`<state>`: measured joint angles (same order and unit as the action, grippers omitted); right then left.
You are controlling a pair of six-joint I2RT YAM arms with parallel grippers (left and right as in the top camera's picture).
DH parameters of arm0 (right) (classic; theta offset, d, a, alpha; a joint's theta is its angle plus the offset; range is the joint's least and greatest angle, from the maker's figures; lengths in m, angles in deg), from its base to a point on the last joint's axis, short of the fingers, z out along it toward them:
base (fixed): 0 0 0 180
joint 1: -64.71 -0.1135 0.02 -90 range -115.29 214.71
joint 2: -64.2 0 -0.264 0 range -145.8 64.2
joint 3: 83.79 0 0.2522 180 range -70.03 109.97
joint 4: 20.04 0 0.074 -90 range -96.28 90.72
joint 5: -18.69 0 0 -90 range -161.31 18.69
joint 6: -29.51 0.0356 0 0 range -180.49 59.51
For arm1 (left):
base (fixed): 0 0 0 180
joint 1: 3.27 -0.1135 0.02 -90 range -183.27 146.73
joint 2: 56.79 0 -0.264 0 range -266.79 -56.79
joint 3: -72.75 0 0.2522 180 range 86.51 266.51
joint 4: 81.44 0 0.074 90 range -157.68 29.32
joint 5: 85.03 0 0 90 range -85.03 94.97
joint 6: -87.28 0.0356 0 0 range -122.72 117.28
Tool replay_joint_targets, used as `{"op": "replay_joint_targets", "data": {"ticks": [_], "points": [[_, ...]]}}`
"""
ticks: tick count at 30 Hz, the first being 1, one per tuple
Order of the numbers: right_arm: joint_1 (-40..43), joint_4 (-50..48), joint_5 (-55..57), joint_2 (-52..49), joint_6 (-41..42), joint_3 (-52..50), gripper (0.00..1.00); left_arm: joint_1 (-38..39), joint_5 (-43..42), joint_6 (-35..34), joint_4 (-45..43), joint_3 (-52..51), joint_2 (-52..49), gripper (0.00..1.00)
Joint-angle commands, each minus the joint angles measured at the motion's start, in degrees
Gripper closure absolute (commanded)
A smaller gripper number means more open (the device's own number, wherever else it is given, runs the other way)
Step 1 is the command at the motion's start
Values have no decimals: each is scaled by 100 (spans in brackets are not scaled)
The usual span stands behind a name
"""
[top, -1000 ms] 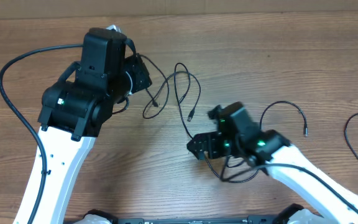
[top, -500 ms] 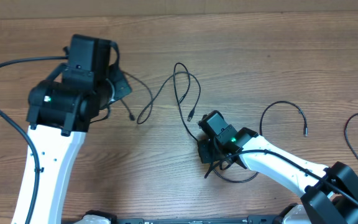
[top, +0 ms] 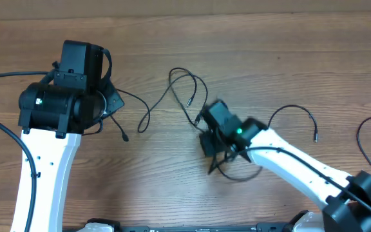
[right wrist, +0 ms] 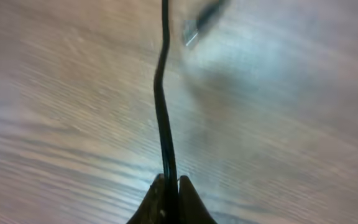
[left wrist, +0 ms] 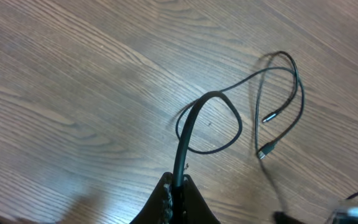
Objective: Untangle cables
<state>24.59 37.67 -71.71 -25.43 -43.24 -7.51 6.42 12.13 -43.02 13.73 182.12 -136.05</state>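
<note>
Thin black cables [top: 187,84] loop across the middle of the wooden table between my two arms. My left gripper [top: 111,103] is shut on one cable [left wrist: 191,121], which rises from the fingertips [left wrist: 178,180] and curls into a loop. Two small plug ends [left wrist: 268,117] lie beyond that loop. My right gripper [top: 206,140] is shut on another strand [right wrist: 160,87], which runs straight away from its closed jaws [right wrist: 168,180]. A blurred plug end [right wrist: 191,36] lies near it. More slack [top: 237,175] curls below the right gripper.
The right gripper's black cable [top: 292,108] arcs at the right and ends in a plug [top: 315,136]. Another cord [top: 364,145] curves at the far right edge. Thick black arm wiring [top: 5,132] sweeps over the table at the left.
My right gripper has shut on a strand and shifted slightly forward. The left arm has pulled its cable leftward, drawing the loops out.
</note>
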Motion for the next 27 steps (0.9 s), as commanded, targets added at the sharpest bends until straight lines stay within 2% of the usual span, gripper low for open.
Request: {"op": "replay_joint_targets", "data": {"ticks": [1,7,15,21,27], "points": [[24,361,673,221,-302,1169,96,-35,116,-42,28,37,138,96],[24,1115,1513,236,-302,2833,96,-28,-22,-42,28,-153,114,96],[107,1056,3390,472,-629,3845,96,-28,-111,-48,-42,-922,101,95],[852,173,3641,745,-1692,4070,96,-28,-133,-111,-551,-1589,96,96],[2159,-979,3633,780,-1762,4070,96,-28,-605,-116,-1228,-2234,92,96]]}}
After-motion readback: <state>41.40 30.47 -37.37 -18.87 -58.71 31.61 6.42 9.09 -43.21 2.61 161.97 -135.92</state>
